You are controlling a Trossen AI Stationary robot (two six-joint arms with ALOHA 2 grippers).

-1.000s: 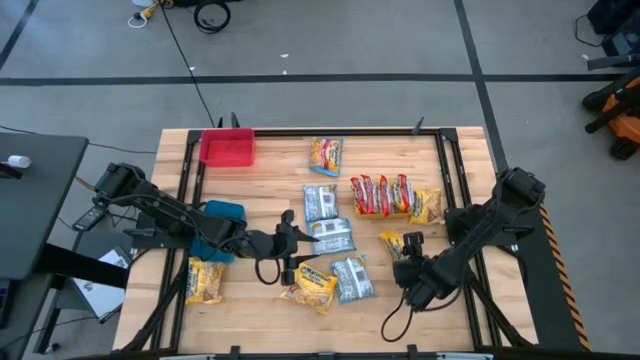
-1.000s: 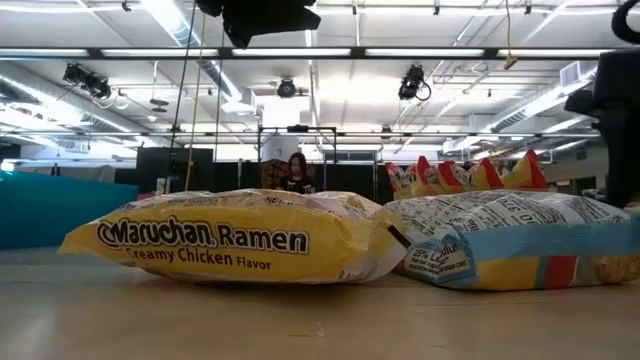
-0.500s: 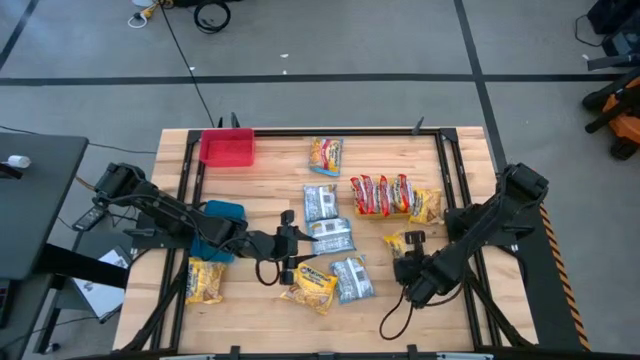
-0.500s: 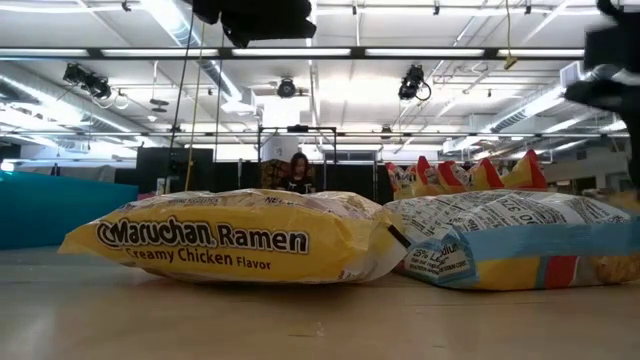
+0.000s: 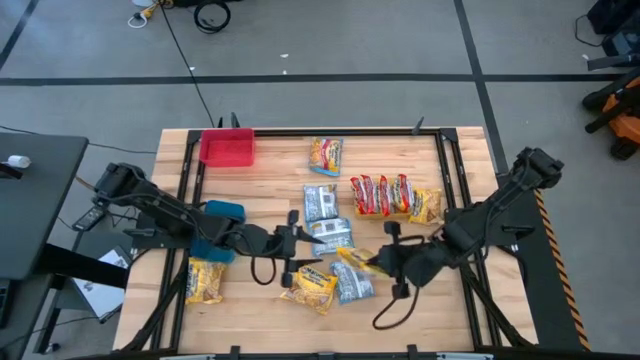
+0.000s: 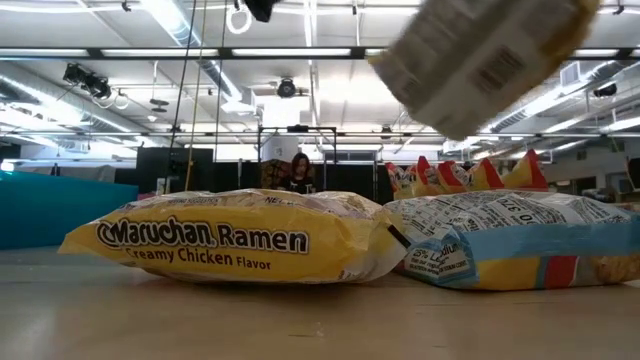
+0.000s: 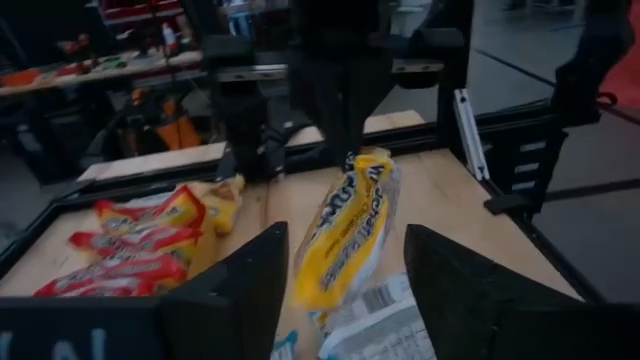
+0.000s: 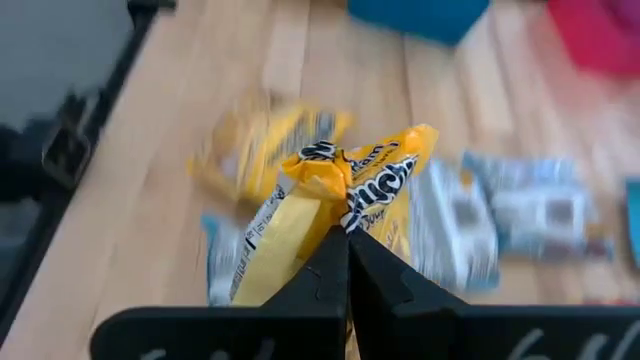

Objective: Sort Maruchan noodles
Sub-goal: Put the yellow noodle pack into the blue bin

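1. A yellow packet [image 5: 358, 261] is clamped edge-on between the closed fingers of the right gripper [image 5: 383, 262], lifted off the table [image 5: 270, 175] at about 5 o'clock from table centre; in the right wrist view it is seen crumpled at the pinch [image 8: 340, 195].
2. The left gripper [image 5: 296, 243] is held well above the table at about 7 o'clock from centre, fingers apart, nothing between them; in the left wrist view the held yellow packet [image 7: 345, 230] hangs between and beyond its two fingers [image 7: 235, 290].
3. The two grippers face each other, near but apart; silver-blue packets lie between and under them.
4. Silver-blue packets, three counted: one at centre [image 5: 320, 202], one below it [image 5: 331, 236] just beside the left gripper, one at 6 o'clock [image 5: 351, 280] under the lifted packet.
5. Yellow packets, five counted: the held one, one at 6 o'clock [image 5: 311, 285] touching the lowest silver-blue packet, one at 8 o'clock near the left edge [image 5: 205, 280], one at 3 o'clock [image 5: 426, 205], one at 12 o'clock [image 5: 325, 155].
6. Red packets [image 5: 380, 194]: about three, standing packed together at 2 o'clock, touching the 3 o'clock yellow packet; exact count cannot be told.
7. A red bin [image 5: 227, 147] sits at 11 o'clock, a blue bin [image 5: 222, 215] at 9 o'clock, partly covered by the left arm.
8. In the low view a yellow packet [image 6: 235, 237] and a silver-blue packet [image 6: 510, 240] fill the foreground, the lifted packet [image 6: 480, 55] is seen overhead, and a person [image 6: 298, 172] is seen far behind.
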